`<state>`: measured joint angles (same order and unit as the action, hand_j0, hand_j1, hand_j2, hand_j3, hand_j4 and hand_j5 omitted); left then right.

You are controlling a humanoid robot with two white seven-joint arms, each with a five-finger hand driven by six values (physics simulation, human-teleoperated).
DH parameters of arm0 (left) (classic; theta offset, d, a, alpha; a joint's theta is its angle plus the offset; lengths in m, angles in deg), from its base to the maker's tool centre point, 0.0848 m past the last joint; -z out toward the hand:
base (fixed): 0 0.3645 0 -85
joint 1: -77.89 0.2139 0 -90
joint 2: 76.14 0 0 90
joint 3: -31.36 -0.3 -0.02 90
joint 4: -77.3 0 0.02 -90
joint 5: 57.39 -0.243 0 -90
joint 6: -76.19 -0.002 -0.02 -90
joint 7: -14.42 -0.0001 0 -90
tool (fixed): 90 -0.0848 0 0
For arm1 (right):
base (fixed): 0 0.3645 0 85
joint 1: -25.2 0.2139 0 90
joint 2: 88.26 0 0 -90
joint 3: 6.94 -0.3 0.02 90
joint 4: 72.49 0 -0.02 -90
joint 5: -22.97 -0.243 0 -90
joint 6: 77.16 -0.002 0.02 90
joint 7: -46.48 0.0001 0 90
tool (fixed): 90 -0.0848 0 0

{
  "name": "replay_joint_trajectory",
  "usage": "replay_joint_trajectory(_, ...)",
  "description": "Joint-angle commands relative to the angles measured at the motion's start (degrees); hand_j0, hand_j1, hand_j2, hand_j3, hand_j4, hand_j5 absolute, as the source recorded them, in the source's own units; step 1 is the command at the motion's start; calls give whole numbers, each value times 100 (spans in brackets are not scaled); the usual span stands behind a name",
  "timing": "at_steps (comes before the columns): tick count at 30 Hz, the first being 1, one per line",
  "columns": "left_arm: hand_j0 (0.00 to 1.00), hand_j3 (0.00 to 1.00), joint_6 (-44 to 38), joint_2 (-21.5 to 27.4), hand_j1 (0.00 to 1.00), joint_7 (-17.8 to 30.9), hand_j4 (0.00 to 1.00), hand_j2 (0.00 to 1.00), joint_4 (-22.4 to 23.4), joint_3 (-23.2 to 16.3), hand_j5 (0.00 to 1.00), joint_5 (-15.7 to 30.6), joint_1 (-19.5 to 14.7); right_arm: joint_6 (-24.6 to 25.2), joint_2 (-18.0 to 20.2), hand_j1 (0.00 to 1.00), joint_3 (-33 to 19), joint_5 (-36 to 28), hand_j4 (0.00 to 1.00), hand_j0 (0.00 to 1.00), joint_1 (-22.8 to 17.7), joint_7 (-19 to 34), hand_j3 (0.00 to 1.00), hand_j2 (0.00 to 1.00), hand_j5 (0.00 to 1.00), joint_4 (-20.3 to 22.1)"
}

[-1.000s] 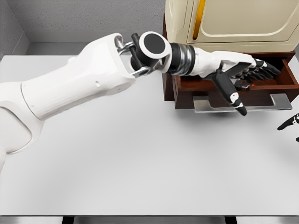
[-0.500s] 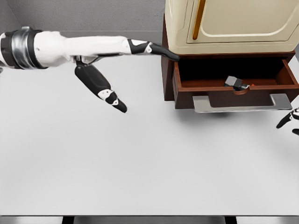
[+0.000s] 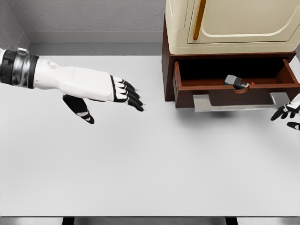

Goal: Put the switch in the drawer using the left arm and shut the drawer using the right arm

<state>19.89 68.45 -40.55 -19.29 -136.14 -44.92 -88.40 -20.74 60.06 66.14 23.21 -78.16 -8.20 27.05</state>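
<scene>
Grey switch (image 3: 236,82) lies inside the open brown drawer (image 3: 187,96), near its front wall, well apart from the left hand (image 3: 93,89), which hovers over the white table (image 3: 150,164) with fingers straight, relaxed and holding nothing. Right hand (image 3: 288,114) shows only fingertips at the right edge, just beside the drawer handle (image 3: 206,103); its grip state cannot be told.

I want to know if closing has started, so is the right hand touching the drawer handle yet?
Cannot tell. In the head view the right hand's fingertips sit just below the drawer handle's right end, and a single view shows neither a plain gap nor contact.
</scene>
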Motion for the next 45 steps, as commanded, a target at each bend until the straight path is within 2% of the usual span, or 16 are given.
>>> replay_joint_trajectory(1, 100, 100, -21, -9, 100, -2, 100, 100, 535, -133, 100, -184, 0, -142, -5, 60, 135, 20, 60, 60, 17, -32, 60, 60, 60, -31)
replay_joint_trajectory(3, 100, 100, -30, -1, 100, -2, 100, 100, 791, -133, 100, -184, -35, -142, -5, 60, 144, 20, 60, 60, 96, -32, 60, 60, 60, -101)
replay_joint_trajectory(5, 100, 100, -30, -1, 100, -2, 100, 100, 791, -133, 100, -184, -53, -142, -5, 60, 170, 29, 60, 60, 202, -32, 60, 60, 60, -145)
replay_joint_trajectory(8, 100, 100, -21, -1, 100, -2, 100, 100, 791, -186, 100, -184, -88, -142, -5, 60, 671, 47, 60, 60, 545, -32, 60, 60, 60, -198)
replay_joint_trajectory(11, 100, 100, -30, -1, 100, -2, 100, 100, 791, -212, 100, -184, -97, -142, -5, 60, 689, 55, 60, 60, 703, -32, 60, 60, 60, -198)
replay_joint_trajectory(13, 100, 100, -30, -1, 100, -2, 100, 100, 791, -212, 100, -184, -105, -142, -5, 60, 926, 55, 60, 60, 878, -32, 60, 60, 60, -207)
replay_joint_trajectory(18, 100, 100, -30, 8, 100, -2, 100, 100, 791, -212, 100, -184, -123, -142, -5, 60, 979, 55, 60, 60, 1072, -32, 60, 60, 60, -382)
replay_joint_trajectory(20, 100, 100, -30, -1, 100, -2, 100, 100, 791, -221, 100, -184, -123, -142, -5, 60, 1199, 55, 60, 60, 1221, -32, 60, 60, 60, -426)
replay_joint_trajectory(27, 100, 100, -39, -10, 100, -2, 100, 100, 799, -344, 100, -184, -149, -142, -14, 60, 1384, 143, 60, 60, 1432, -32, 60, 60, 60, -567)
replay_joint_trajectory(32, 100, 100, 23, -27, 100, -2, 100, 100, 747, -291, 100, -192, -97, -142, -32, 60, 1928, 143, 60, 60, 1854, -32, 60, 60, 60, -593)
replay_joint_trajectory(33, 100, 100, 32, -36, 100, -2, 100, 100, 764, -204, 100, -201, -88, -142, -40, 60, 1937, 161, 60, 60, 1872, -32, 60, 60, 60, -602)
replay_joint_trajectory(34, 100, 100, 32, -53, 100, -2, 100, 100, 782, -20, 100, -201, 131, -142, -58, 60, 1946, 196, 60, 60, 1924, -32, 60, 60, 60, -602)
replay_joint_trajectory(35, 100, 100, 31, -115, 100, -2, 100, 100, 773, 410, 100, -201, 429, -142, -67, 60, 2007, 205, 60, 60, 1968, -32, 60, 60, 60, -628)
replay_joint_trajectory(37, 100, 100, 49, -255, 100, -2, 100, 100, 773, 1677, 100, -210, 1537, -142, -75, 60, 2201, 231, 60, 60, 2144, -32, 60, 60, 60, -743)
replay_joint_trajectory(38, 100, 100, 111, -282, 100, -2, 100, 100, 773, 1809, 100, -210, 1652, -142, -75, 60, 2201, 231, 60, 60, 2144, -32, 60, 60, 60, -743)
replay_joint_trajectory(45, 100, 100, 130, -265, 100, -2, 100, 100, 791, 1792, 100, -210, 1652, -142, -93, 61, 2245, 240, 61, 61, 2162, -32, 61, 61, 61, -866)
